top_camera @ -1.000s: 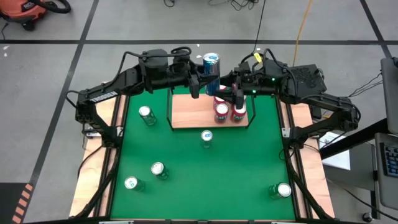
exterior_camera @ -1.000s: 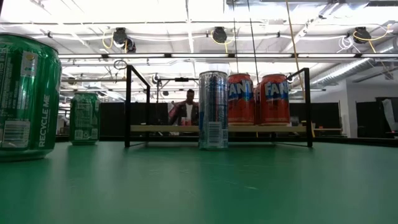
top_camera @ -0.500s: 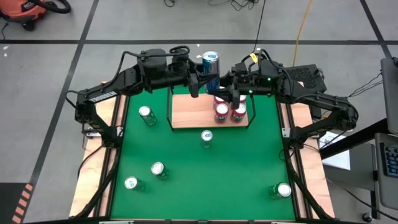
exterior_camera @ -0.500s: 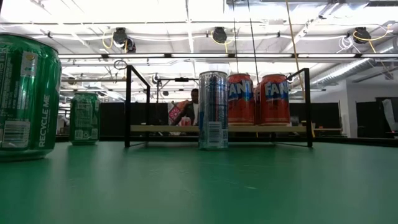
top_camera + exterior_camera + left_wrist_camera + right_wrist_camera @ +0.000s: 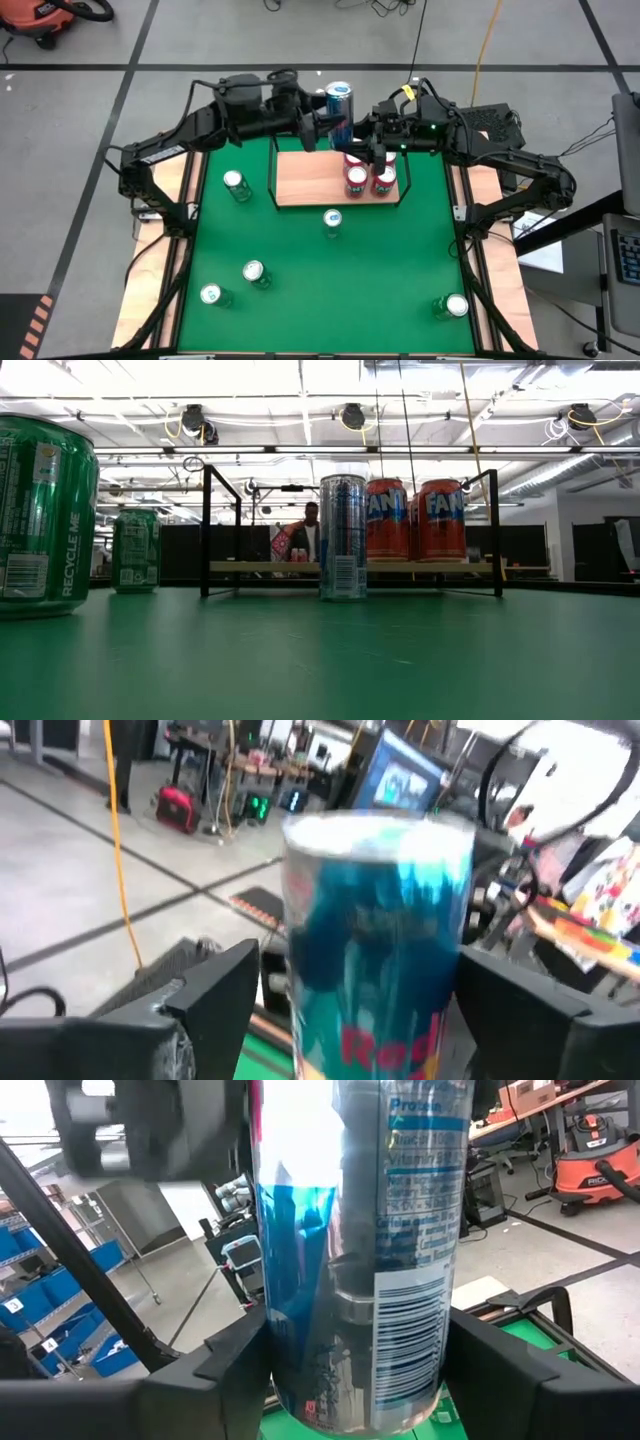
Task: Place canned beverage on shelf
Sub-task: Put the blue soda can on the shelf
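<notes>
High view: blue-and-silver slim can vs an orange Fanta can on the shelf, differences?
The blue-and-silver slim can is blue; the orange Fanta can is orange. The slim can is gripped by the right gripper near the shelf's rear rail; the Fanta can stands free on the light-wood shelf. Both are upright.

On my feed, a tall blue and silver can (image 5: 339, 103) with red lettering and a black barcode on its silver side is between two dark pincers. The shelf (image 5: 313, 178) beneath it is light wood edged in black. On the shelf stand orange-red cans (image 5: 417, 520) with blue and white lettering. Around the shelf, green cans (image 5: 236, 185) with silver tops dot the green surface (image 5: 340, 280).
</notes>
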Available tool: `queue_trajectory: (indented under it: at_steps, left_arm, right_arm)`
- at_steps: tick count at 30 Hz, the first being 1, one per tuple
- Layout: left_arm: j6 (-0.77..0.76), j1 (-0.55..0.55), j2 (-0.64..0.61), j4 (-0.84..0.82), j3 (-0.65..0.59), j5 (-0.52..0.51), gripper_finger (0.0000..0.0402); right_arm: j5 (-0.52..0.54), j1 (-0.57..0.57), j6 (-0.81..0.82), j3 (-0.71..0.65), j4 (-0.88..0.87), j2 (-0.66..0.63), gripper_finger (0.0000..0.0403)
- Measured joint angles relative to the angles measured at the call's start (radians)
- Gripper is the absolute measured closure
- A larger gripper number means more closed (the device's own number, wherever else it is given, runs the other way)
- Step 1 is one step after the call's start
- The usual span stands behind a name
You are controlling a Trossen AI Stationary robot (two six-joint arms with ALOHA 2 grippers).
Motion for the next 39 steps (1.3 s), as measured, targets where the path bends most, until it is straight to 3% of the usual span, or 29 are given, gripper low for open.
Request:
queue_trajectory:
  at_steps: [4, 14, 22, 39]
  left_arm:
    - [-0.001, 0.029, -0.005, 0.033, 0.0, 0.055, 0.0081]
    - [-0.019, 0.095, -0.003, 0.061, 0.0, 0.324, 0.008]
    - [0.007, 0.106, -0.003, 0.076, -0.001, 0.427, 0.008]
    - [0.007, 0.104, -0.002, 0.051, -0.002, 0.408, 0.008]
  right_arm:
    - [0.0, 0.0, 0.003, 0.0, 0.0, 0.0, 0.0169]
    - [-0.057, 0.0, 0.024, 0.0, -0.02, 0.0, 0.0168]
    - [-0.131, 0.0, 0.03, 0.0, -0.061, -0.002, 0.0168]
    - [-0.129, 0.0, 0.031, 0.001, -0.088, -0.001, 0.0167]
